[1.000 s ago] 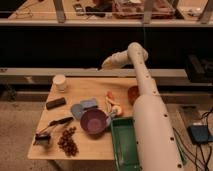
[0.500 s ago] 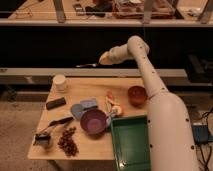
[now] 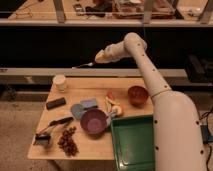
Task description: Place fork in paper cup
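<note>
My gripper point(image 3: 100, 57) is raised above the far edge of the wooden table point(image 3: 120, 82), at the end of the white arm that reaches in from the right. It is shut on the thin silvery fork point(image 3: 83, 65), which sticks out to the left, roughly level and in the air. The small white paper cup point(image 3: 60, 81) stands upright at the table's far left corner, below and to the left of the fork's tip. The fork and the cup are apart.
A purple bowl point(image 3: 93, 121) sits mid-table and an orange-brown bowl point(image 3: 137, 95) at the right. A green tray point(image 3: 134, 144) lies front right. Grey-blue pads point(image 3: 83, 106), a black block point(image 3: 55, 103), a black-handled utensil point(image 3: 59, 122), grapes point(image 3: 67, 141) and fruit point(image 3: 114, 105) lie around.
The arm has moved up and a little left with the fork, from above the middle of the table's far edge. Things on the table have not moved.
</note>
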`<state>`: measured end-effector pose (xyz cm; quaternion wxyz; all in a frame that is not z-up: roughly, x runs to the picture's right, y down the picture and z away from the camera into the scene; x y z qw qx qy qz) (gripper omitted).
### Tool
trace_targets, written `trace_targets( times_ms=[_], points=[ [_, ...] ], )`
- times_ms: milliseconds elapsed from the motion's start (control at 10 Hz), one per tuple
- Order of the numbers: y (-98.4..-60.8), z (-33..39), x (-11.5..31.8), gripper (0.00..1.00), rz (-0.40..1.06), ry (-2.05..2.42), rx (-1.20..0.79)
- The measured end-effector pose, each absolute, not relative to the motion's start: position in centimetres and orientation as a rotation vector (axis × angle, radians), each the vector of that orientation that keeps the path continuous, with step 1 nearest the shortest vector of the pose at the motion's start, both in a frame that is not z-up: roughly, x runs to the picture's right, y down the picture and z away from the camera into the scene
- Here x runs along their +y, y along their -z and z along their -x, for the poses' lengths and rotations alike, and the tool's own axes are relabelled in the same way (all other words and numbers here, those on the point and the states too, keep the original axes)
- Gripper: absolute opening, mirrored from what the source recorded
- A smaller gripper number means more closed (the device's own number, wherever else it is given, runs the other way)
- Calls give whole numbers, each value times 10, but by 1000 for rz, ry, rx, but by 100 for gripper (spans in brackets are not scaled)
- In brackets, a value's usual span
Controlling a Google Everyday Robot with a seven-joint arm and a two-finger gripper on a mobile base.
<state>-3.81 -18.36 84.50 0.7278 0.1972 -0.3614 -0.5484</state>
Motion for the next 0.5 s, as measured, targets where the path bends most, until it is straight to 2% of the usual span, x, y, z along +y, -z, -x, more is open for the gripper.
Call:
trace_targets(
  times_ms=[500],
  points=[
    [-839, 91, -172, 0, -453, 1322, -805]
  ],
)
